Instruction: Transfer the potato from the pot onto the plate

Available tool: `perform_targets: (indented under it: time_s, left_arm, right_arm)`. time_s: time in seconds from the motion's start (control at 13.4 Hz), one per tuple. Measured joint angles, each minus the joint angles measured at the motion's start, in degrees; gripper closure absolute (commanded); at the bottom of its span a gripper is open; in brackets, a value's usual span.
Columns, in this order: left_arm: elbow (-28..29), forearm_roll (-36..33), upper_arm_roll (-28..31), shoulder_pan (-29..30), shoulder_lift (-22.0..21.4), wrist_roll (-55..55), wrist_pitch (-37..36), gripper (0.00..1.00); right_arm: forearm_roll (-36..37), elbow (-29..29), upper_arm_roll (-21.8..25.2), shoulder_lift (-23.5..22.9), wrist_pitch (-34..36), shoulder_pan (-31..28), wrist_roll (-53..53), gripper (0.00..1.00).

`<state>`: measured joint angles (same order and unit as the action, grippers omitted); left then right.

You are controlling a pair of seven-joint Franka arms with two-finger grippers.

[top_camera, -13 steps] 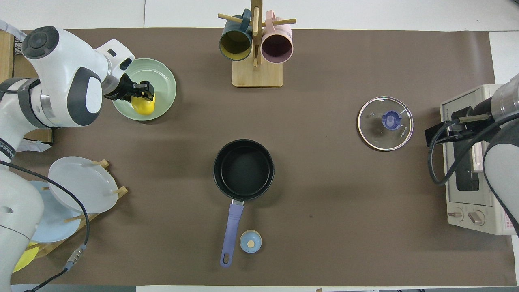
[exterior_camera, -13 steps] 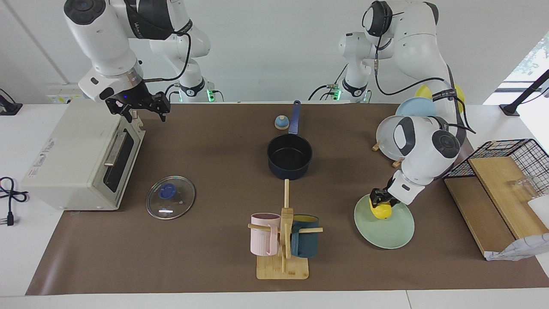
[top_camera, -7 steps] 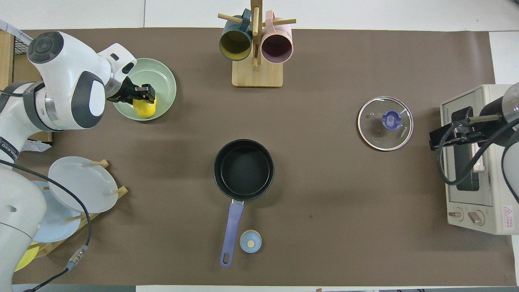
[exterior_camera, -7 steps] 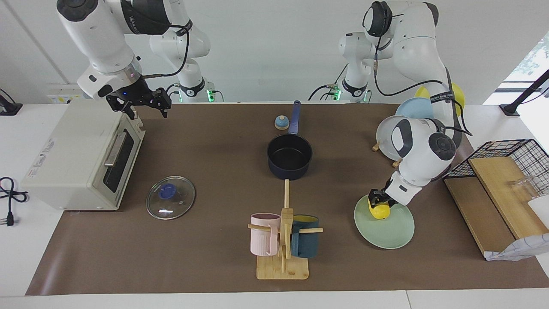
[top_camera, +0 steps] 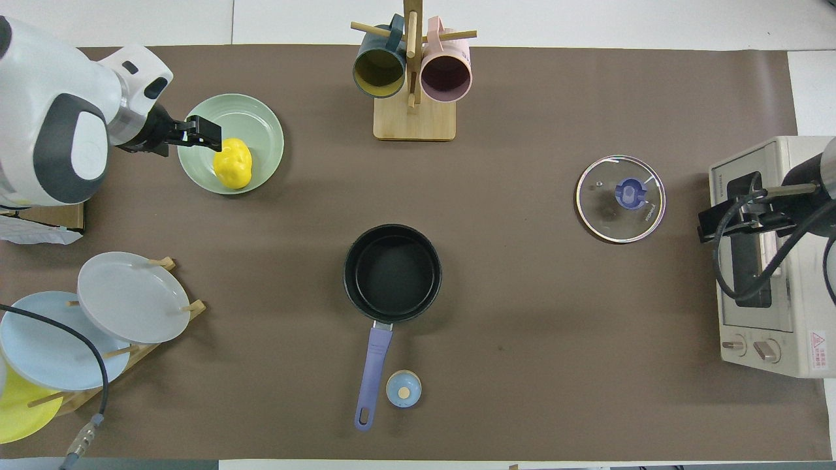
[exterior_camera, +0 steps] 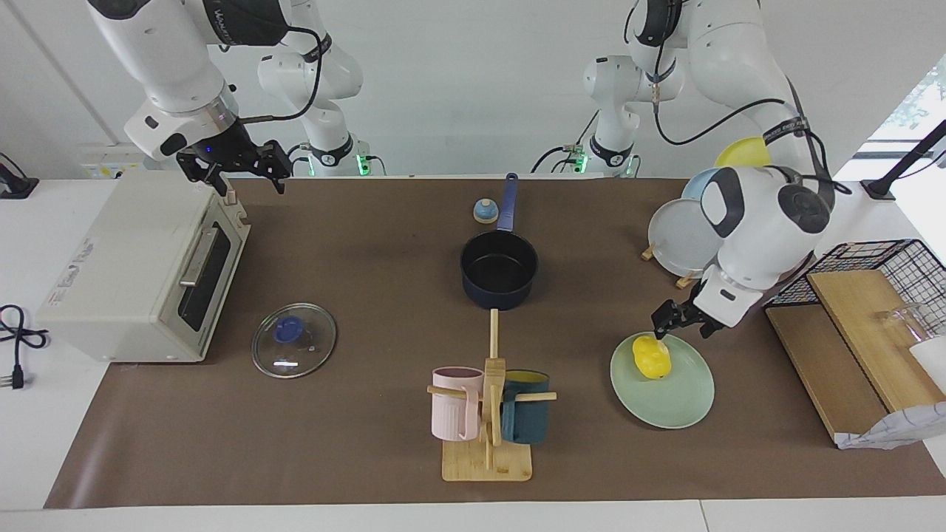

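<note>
The yellow potato [exterior_camera: 651, 357] [top_camera: 232, 162] lay free on the mint-green plate [exterior_camera: 678, 396] [top_camera: 261, 121]. The left gripper [exterior_camera: 670, 323] [top_camera: 201, 128] hung over the plate's rim, jaws spread and empty. The navy saucepan [exterior_camera: 499, 275] [top_camera: 392, 272] sat empty mid-surface. The right gripper [exterior_camera: 238, 171] hovered over the toaster oven [exterior_camera: 140, 266], jaws spread.

Glossy potato [exterior_camera: 650, 357], matt plate [exterior_camera: 684, 399], wood mug rack [exterior_camera: 486, 458].

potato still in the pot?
No. The pot shows only its bare black interior, and the potato lies on the green plate, with the left gripper off it.
</note>
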<state>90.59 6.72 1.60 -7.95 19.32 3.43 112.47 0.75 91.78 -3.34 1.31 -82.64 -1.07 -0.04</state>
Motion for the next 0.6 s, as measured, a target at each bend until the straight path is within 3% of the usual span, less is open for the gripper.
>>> perform_targets:
  time_s: [0.3, 0.6]
  left_arm:
    - [-0.3, -0.09, 1.92, 0.77, -10.49, 2.09, -11.26, 0.0]
    - [-0.1, -1.14, 2.0, 2.55, -20.57, 2.11, -22.77, 0.0]
  right_arm:
    - [-0.12, -1.35, 0.45, -0.36, -0.58, -3.8, 0.38, 0.0]
    - [-0.19, -1.43, -0.17, -0.6, -0.63, -4.03, 0.38, 0.0]
